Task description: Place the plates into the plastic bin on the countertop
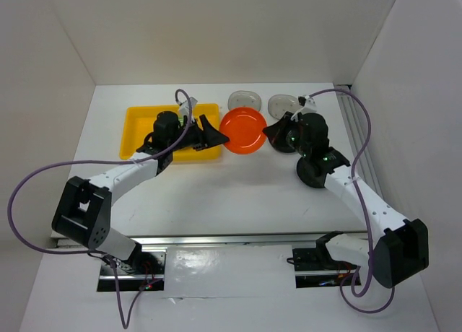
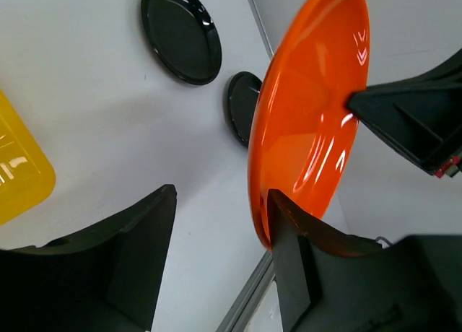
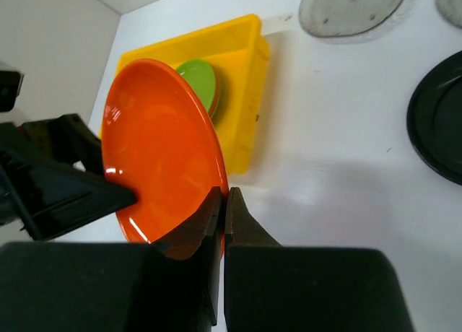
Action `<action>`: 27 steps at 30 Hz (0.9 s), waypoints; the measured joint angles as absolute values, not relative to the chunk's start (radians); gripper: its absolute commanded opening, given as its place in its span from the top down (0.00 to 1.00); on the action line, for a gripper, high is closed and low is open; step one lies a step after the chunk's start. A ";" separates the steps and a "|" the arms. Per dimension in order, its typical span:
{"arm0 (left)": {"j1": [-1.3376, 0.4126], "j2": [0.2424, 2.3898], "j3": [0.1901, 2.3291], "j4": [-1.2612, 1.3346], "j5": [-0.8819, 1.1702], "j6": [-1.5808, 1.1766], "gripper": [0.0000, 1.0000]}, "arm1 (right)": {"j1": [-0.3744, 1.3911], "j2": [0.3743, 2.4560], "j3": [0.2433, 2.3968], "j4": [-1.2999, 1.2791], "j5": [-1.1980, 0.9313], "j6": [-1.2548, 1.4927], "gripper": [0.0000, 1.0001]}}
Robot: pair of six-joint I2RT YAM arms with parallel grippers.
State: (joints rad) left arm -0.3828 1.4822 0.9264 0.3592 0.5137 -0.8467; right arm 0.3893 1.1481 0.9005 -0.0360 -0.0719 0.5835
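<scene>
Progress: lime-green plate point(image 3: 196, 83) lying in yellow plastic bin point(image 1: 137, 123); orange plate point(image 1: 243, 130) held just right of the bin, apparently raised off the countertop point(image 1: 238, 195)
Left outside: two black plates point(image 2: 180, 32), two grey dotted oblong dishes point(image 1: 244, 99)
Orange plate: roughly level, hollow upward; round, so no long axis
Right gripper point(image 3: 222, 202): pinched tight on its right rim
Left gripper point(image 2: 220, 195): jaws apart, straddling the left rim

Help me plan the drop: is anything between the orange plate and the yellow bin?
Only the left gripper, its open fingers at the orange plate's rim on the yellow bin's side. Nothing loose lies on the countertop between them.
</scene>
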 measured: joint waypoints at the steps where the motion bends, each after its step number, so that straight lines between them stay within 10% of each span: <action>1: -0.383 1.491 0.926 0.361 0.514 -0.850 0.35 | 0.389 1.148 0.897 -0.034 -0.094 0.585 1.00; 4: -0.383 1.497 0.925 0.363 0.509 -0.859 0.53 | 0.388 1.148 0.882 -0.031 -0.141 0.587 1.00; 7: -0.383 1.497 0.926 0.376 0.503 -0.875 1.00 | 0.388 1.148 0.857 -0.019 -0.162 0.594 1.00; 8: -0.382 1.496 0.927 0.374 0.503 -0.876 1.00 | 0.388 1.148 0.848 -0.020 -0.166 0.595 0.95; 9: -0.381 1.496 0.933 0.365 0.499 -0.875 1.00 | 0.386 1.148 0.839 -0.016 -0.175 0.600 0.79; 11: -0.379 1.496 0.948 0.330 0.482 -0.870 1.00 | 0.386 1.147 0.836 -0.012 -0.177 0.615 0.01; 27: 0.014 1.498 0.929 0.193 0.089 -1.046 1.00 | 0.386 0.954 0.656 -0.049 -0.089 0.585 0.00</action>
State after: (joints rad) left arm 0.0143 1.4982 0.9291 0.1932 0.0887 -1.0462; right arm 0.3859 0.9543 0.6559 -0.0494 -0.0895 0.5850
